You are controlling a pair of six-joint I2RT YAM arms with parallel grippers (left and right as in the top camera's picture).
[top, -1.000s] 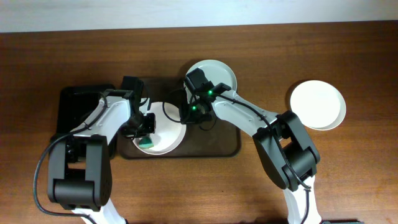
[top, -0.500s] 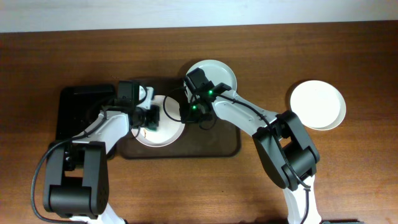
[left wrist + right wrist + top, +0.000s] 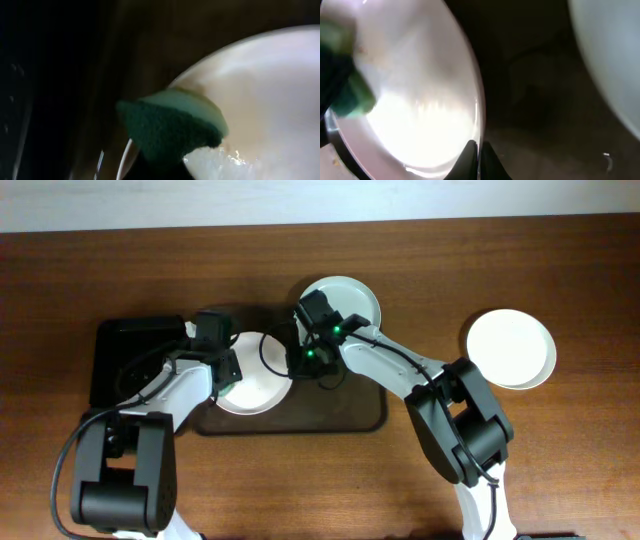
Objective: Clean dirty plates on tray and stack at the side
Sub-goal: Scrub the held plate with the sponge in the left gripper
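Note:
A white plate lies on the left part of the dark brown tray. My left gripper is shut on a green sponge pressed on the plate's left rim. My right gripper is shut on the plate's right rim; the sponge shows at the far left of the right wrist view. A pale mint plate rests on the tray's back edge. Another white plate sits on the table at the right.
A smaller black tray lies left of the brown tray. The wooden table surrounds everything. The mint plate's edge shows at the upper right of the right wrist view.
My left gripper has moved the sponge along the plate's lower left rim. The plate has shifted slightly. The right gripper keeps its hold on the rim.

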